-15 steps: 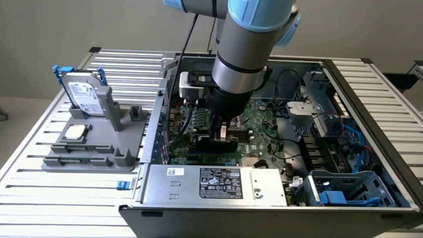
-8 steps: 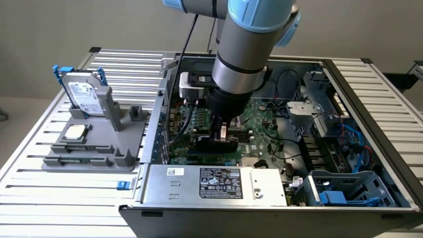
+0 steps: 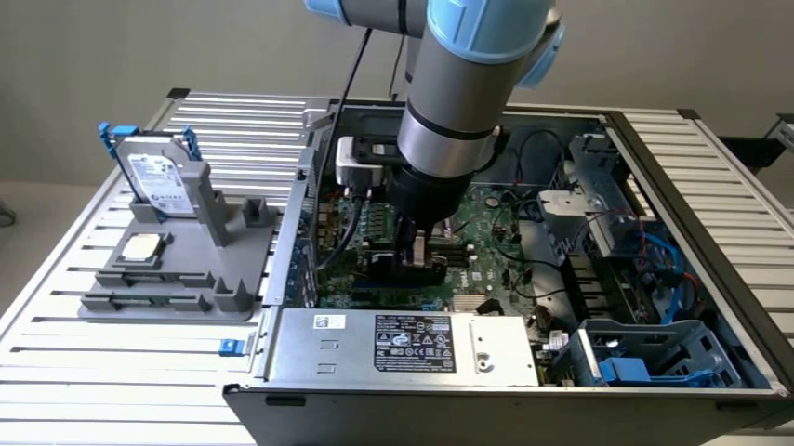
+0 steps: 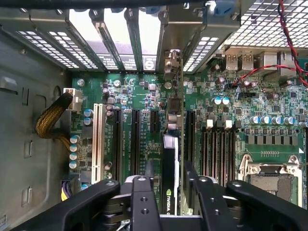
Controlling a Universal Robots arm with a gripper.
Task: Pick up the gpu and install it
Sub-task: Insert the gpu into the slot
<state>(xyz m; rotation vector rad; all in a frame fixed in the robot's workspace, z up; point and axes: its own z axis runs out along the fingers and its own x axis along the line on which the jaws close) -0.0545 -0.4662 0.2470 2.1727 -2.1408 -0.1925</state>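
To the exterior view's right of the grey fixture block [image 3: 174, 288], inside the open metal computer case [image 3: 496, 413], the thin black-covered gpu [image 4: 169, 156] stands edge-down between the opening jaws of the black gripper [image 4: 169, 169], so that it is aligned with the green motherboard's [image 4: 144, 91] long black expansion slots [image 4: 136, 144].

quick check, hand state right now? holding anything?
Hand: opening around the gpu, which stands edge-on between its fingers over the motherboard.
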